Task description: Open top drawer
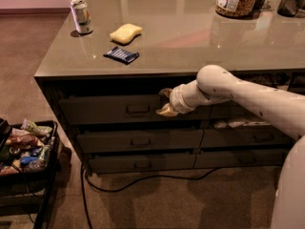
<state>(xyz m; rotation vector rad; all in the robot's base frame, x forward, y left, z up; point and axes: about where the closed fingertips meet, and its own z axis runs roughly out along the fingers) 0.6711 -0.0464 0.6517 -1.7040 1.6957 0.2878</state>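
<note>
under the bench [190, 56] lip, top drawer [105, 109] looks shut. gripper [165, 102] sits just right of its handle [138, 109], fingers [167, 111] spread and not on it, probably lining up to hook and pull.

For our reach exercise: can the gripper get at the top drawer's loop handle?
Probably yes: the cream gripper sits beside the small rectangular loop handle on the wide dark metal top drawer, with nothing between them.

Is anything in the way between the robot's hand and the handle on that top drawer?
Nothing visible is. The gripper is at the front of the top drawer, just right of its handle, with only bare panel between them.
</note>
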